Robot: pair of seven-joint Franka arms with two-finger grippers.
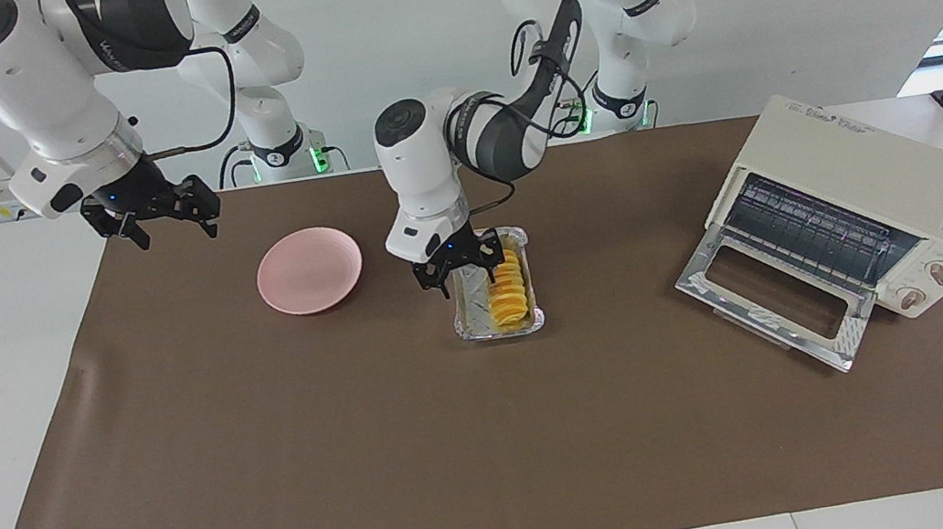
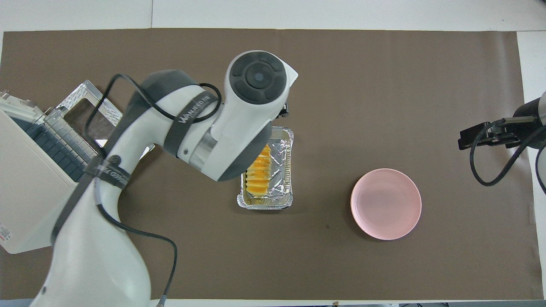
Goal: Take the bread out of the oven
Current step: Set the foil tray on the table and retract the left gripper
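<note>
The left gripper (image 1: 465, 273) hangs over the foil tray (image 1: 467, 325), jaws spread — whether its fingers touch the tray or the bread (image 1: 505, 289) I cannot tell. The bread lies in that tray on the brown mat (image 1: 370, 463) mid-table, well apart from the oven (image 1: 864, 200), whose door (image 1: 772, 301) hangs open on a bare rack. So the removal looks essentially done. A pink plate (image 1: 309, 270) sits beside the tray toward the right arm's end; nothing blocks it. The right gripper (image 1: 151, 213) waits, jaws spread, over the mat's edge.
</note>
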